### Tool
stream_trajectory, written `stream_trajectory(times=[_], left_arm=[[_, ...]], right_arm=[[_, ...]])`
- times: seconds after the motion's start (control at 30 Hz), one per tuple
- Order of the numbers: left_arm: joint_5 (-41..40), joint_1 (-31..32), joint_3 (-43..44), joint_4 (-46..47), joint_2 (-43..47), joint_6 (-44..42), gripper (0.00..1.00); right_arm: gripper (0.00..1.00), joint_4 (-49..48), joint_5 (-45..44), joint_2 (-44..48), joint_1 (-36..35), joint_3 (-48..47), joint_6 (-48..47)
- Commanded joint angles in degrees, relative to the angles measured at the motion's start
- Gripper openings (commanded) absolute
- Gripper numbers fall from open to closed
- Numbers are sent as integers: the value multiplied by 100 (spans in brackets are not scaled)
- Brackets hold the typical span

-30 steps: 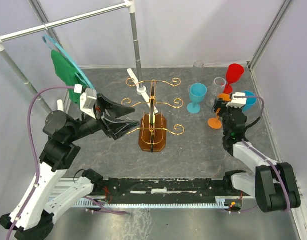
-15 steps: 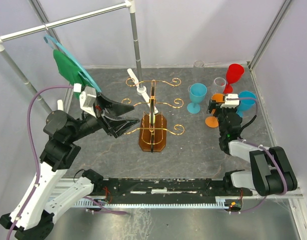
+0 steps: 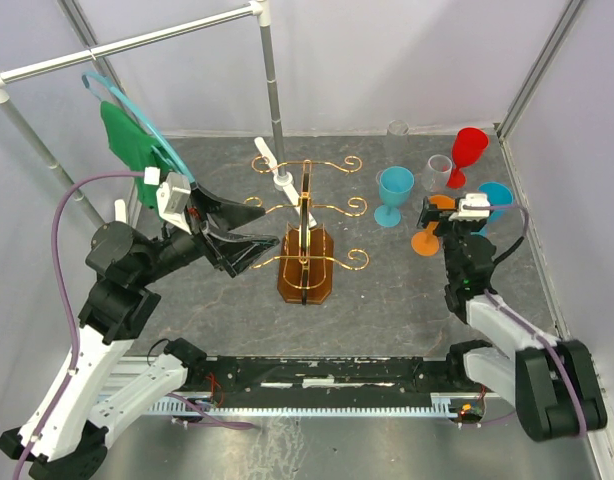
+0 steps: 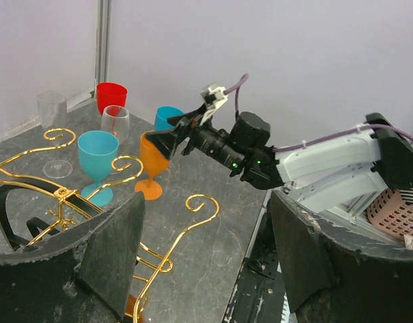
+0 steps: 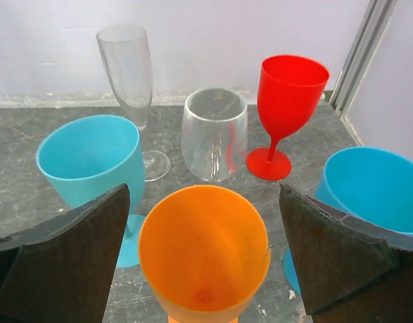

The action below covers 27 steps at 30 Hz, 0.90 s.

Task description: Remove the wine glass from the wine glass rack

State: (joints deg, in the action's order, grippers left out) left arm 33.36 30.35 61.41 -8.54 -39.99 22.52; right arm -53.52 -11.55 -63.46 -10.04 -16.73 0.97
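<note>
R gripper [image 5: 203,195] has spread wider since 1 s ago; orange goblet [image 5: 203,242] stands on its own btwn the fingers, no contact visible. L gripper [image 4: 206,208] is also spread & empty, tips just left of the wine glass rack [image 3: 305,215]. No wine glass hangs on the rack. Orange goblet is prob. light, stiff plastic, smooth so slippery: best taken at the stem near the bowl.

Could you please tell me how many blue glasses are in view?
2, both standing on the table: the left blue glass beside the orange glass, and the right blue glass on its other side. None looks hidden.
</note>
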Motion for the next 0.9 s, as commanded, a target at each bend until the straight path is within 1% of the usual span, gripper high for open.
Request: stream_trajectory(times=[0.0, 0.07, 0.1, 0.2, 0.23, 0.27, 0.3, 0.37, 0.47, 0.53, 0.6, 0.7, 0.73, 0.87], left_arm=[[-88, 13, -9, 50, 37, 154, 82], [-156, 7, -61, 72, 28, 206, 83], [-209, 10, -66, 69, 11, 235, 84], [-333, 13, 63, -127, -130, 286, 87], [-392, 10, 138, -241, -196, 300, 89], [-498, 12, 225, -356, -292, 318, 97], [-593, 7, 337, -503, -367, 322, 100], [-844, 14, 620, -819, -549, 294, 99], [-1234, 11, 1094, -1362, -906, 209, 99], [-1533, 6, 1407, -1698, -1138, 204, 99], [-1893, 14, 1601, -1974, -1344, 251, 99], [-2695, 13, 1753, -2345, -1498, 357, 99], [-3049, 10, 1767, -2466, -1521, 441, 99], [-4046, 10, 1809, -2786, -1581, 510, 99]], right_arm=[[100, 1069, -69, 860, -50, -286, -1], [100, 1343, -78, 1094, -62, -373, 48], [100, 1674, -121, 1229, -75, -487, 75], [100, 3303, -412, 1579, -92, -1258, 403], [100, 3856, -529, 1591, -93, -1639, 522], [100, 4302, -543, 1568, -94, -1917, 572], [100, 4715, -522, 1532, -90, -2228, 656], [100, 5796, -385, 1412, -101, -2911, 836], [99, 6863, 37, 1194, -102, -3834, 1064], [100, 7297, 476, 1048, -102, -4288, 1130], [100, 7533, 771, 948, -107, -4588, 1315], [99, 7750, 1175, 787, -125, -4898, 1599], [100, 7863, 1309, 731, -126, -5046, 1648], [100, 8080, 1814, 445, -143, -5419, 1808]])
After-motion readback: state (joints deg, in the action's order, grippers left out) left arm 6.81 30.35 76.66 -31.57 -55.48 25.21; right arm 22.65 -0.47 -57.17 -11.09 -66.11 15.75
